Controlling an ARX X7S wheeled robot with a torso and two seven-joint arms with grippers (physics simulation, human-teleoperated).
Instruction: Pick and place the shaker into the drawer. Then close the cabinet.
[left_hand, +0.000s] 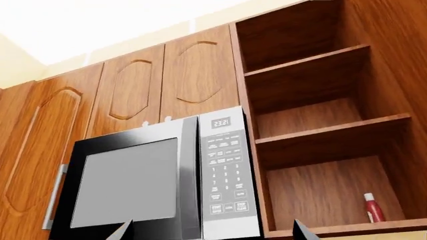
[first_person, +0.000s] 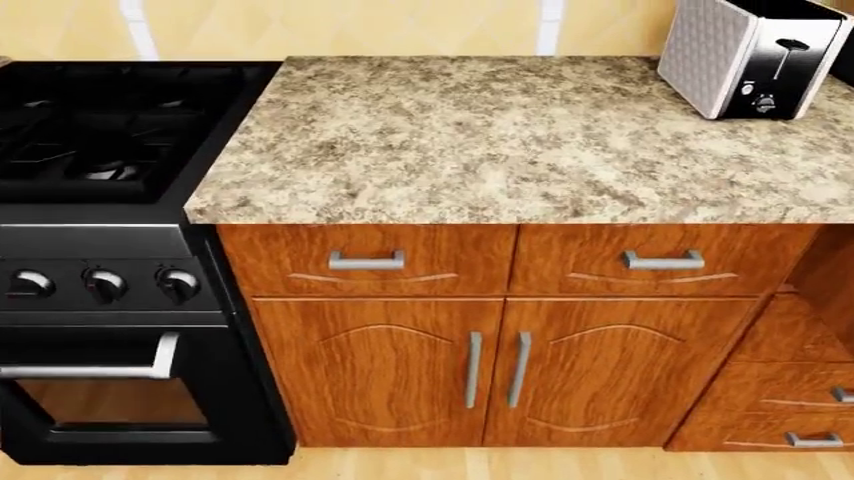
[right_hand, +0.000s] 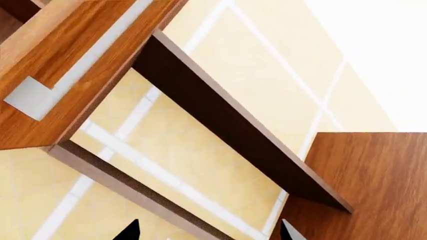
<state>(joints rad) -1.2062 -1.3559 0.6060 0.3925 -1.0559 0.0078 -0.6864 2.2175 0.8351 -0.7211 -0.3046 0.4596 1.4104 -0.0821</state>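
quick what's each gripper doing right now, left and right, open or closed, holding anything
Left gripper: open, black fingertips spread, holding nothing.
Right gripper: open, black fingertips spread, holding nothing.

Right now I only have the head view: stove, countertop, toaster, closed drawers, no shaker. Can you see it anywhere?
Observer: Yes. The left wrist view shows a small red shaker with a white cap, upright on the lowest open shelf of a wall unit.
Operator: What is next to that shelf?
Observer: A microwave stands right beside it, below closed wooden cabinet doors.
Operator: Is either gripper holding anything?
Observer: No. Only the fingertips of the left gripper and the right gripper show, spread wide with nothing between them.
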